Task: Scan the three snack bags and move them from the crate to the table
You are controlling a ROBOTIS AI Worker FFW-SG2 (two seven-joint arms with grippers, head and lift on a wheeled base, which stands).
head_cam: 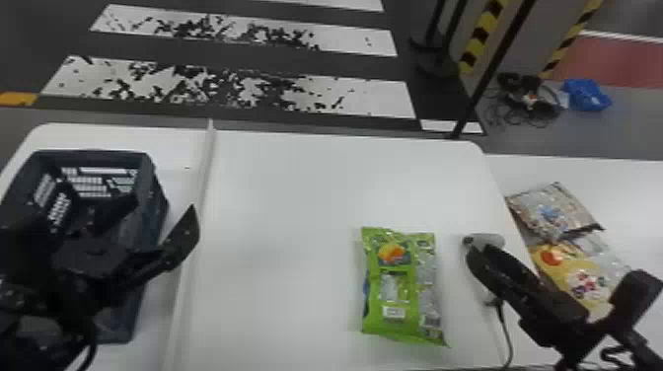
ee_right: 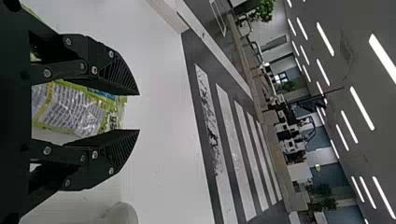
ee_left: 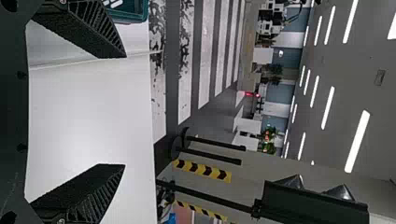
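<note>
Head view, as a clock face. A green snack bag [head_cam: 397, 291] lies flat on the white table [head_cam: 286, 197] at 5 o'clock, with barcode labels facing up. At 4 o'clock, just beside the bag, a light grey scanner [head_cam: 496, 240] rests on the table, partly hidden behind the right gripper [head_cam: 481, 252]; its cable [head_cam: 507, 340] runs toward 5 o'clock. That gripper hangs above with its 2 fingers parted by a narrow gap, nothing between them — the right wrist view shows the green bag beyond that gap.

Past the table's edge, on another white surface [head_cam: 621, 192], 2 more snack bags lie together: a silvery-brown bag [head_cam: 555, 209] at 3 o'clock and a yellow bag [head_cam: 567, 271] at 4 o'clock, partly covered by the right arm.

At 9 o'clock stands a dark slatted crate [head_cam: 155, 197]. The left gripper [head_cam: 164, 207] is over its near right side, 2 fingers spread wide and empty. The arm hides part of the crate's inside, so its contents cannot be told. A raised white strip [head_cam: 197, 207] runs beside the crate. Beyond, at 12 o'clock, are worn white floor stripes [head_cam: 246, 91].
</note>
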